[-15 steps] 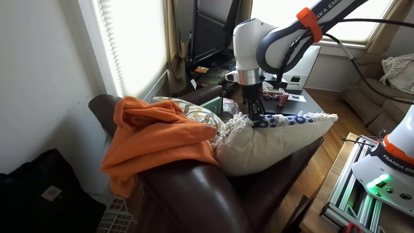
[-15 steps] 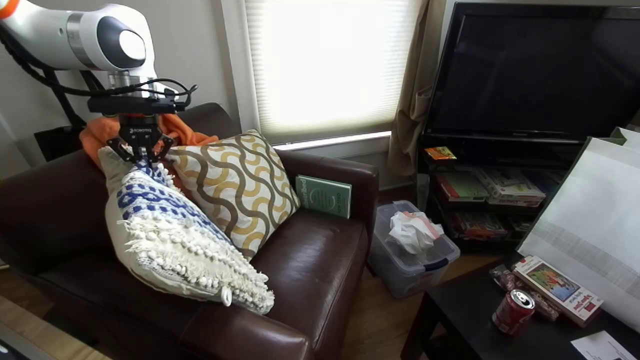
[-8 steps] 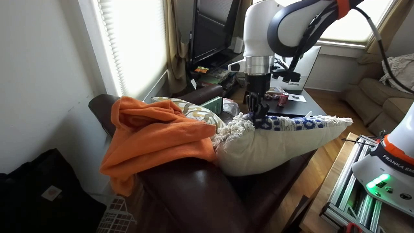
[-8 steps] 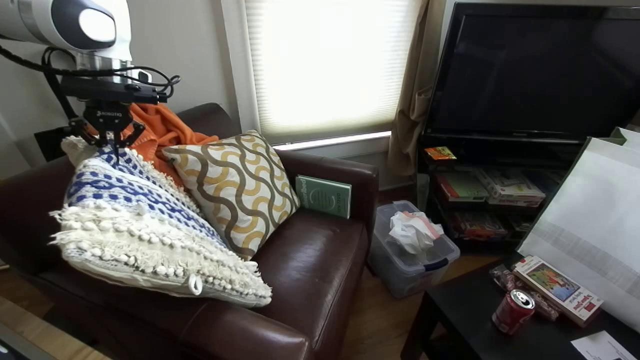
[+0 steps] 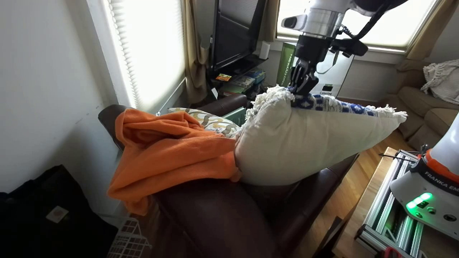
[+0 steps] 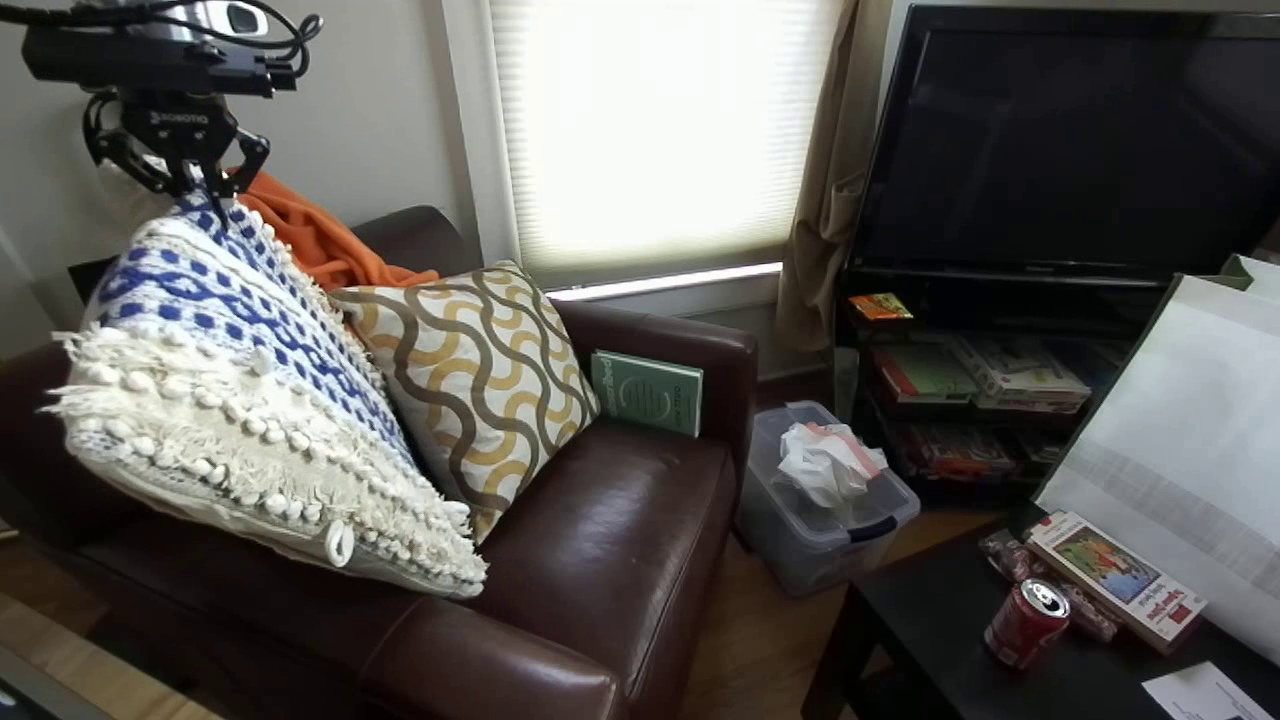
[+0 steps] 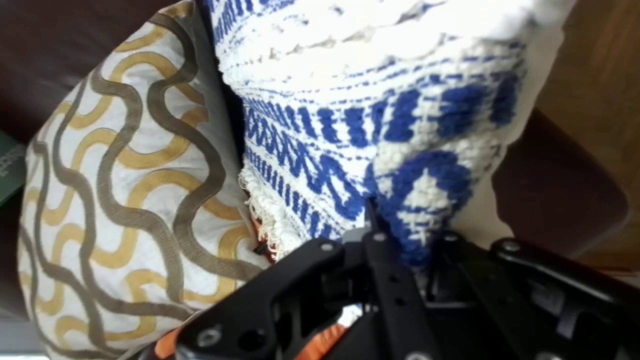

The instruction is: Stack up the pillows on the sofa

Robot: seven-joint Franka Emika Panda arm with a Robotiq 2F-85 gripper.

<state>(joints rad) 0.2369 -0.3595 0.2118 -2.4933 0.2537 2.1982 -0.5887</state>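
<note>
fingers nearly together, pinching blue-and-white pillow at top

The sofa looks smooth, glossy leather, the blue-and-white pillow rough, tufted cloth.

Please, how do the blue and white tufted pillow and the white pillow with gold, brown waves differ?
The tufted pillow is pinched in the black gripper; the wavy pillow is not. The tufted pillow is fringed; the wavy pillow looks smooth. Both patterns include white.
</note>
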